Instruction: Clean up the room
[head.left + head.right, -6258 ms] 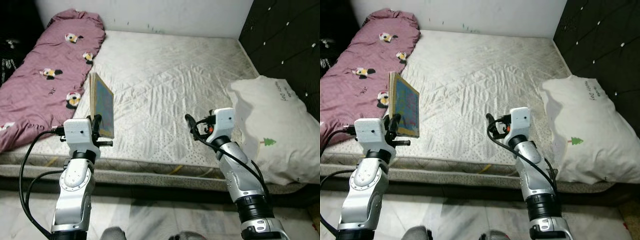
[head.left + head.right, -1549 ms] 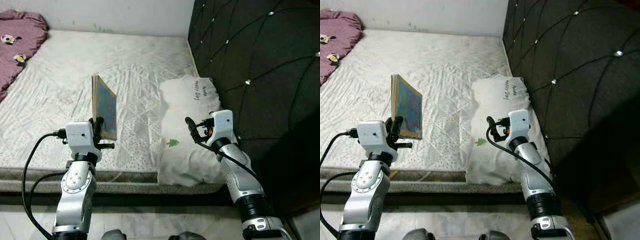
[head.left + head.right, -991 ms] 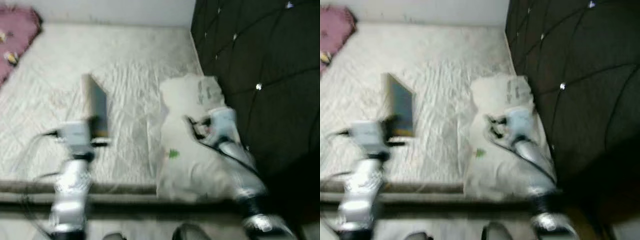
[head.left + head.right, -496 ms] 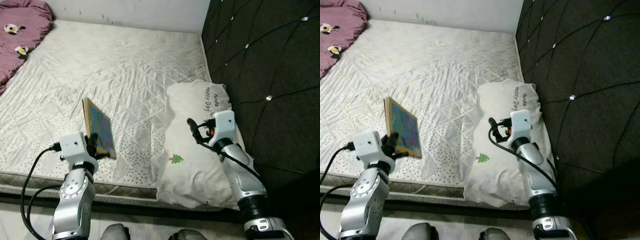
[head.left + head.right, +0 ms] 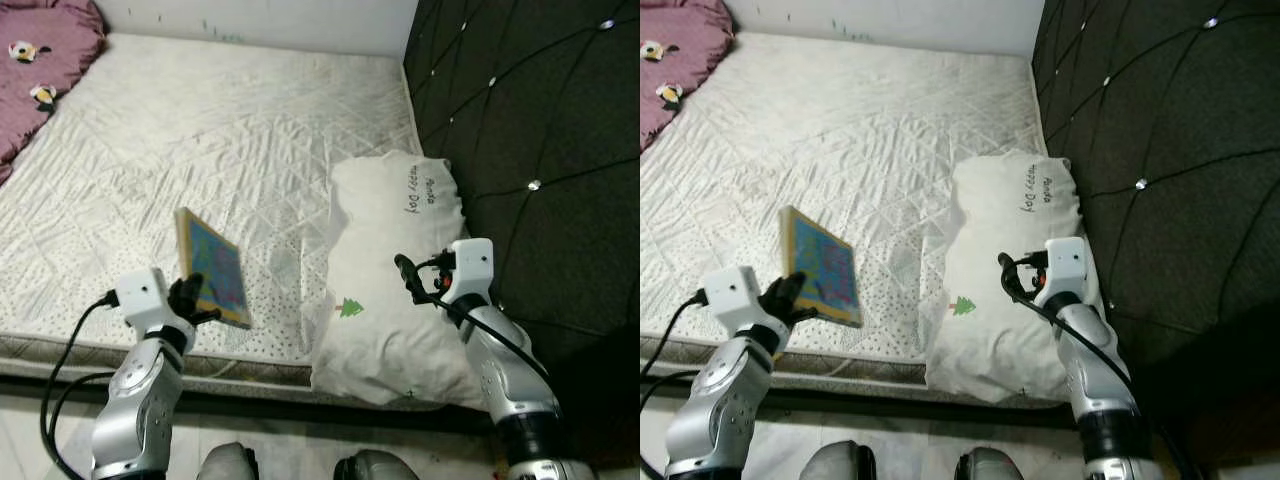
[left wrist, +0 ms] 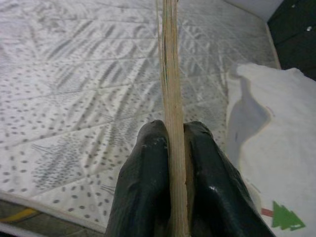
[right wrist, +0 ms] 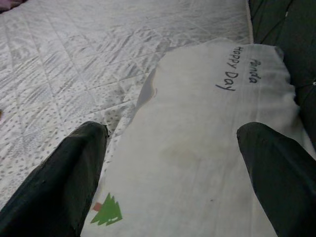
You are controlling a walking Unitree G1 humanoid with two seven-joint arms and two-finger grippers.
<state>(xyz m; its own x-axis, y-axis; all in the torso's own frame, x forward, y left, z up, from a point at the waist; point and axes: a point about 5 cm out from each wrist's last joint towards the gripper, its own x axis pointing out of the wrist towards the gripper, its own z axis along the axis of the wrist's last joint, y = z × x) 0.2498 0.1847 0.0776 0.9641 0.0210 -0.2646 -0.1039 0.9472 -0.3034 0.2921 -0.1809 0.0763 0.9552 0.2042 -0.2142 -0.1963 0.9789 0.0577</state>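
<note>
White quilted cloth covers the mattress in front of us, and at its far left corner we can see only a cut-off scrap of a pink blanket with small cartoon figures too tiny to identify. Our left gripper holds a thin book above the near edge of the mattress — tilted, its bright blue and yellow cover facing right, the picture on it too small to read. In the left wrist view the book stands edge-on between the two black fingers, which press against it from both sides, so we see its pale page edge and none of the cover. Our right gripper hovers well above a white pillow that lies against the dark tufted headboard; its fingers are spread wide apart with nothing between them. The pillow carries a small green tree and the handwritten words "Happy Day" and "Panda". At the bottom edge, grey rounded shapes — our feet, we think — are cut off.
</note>
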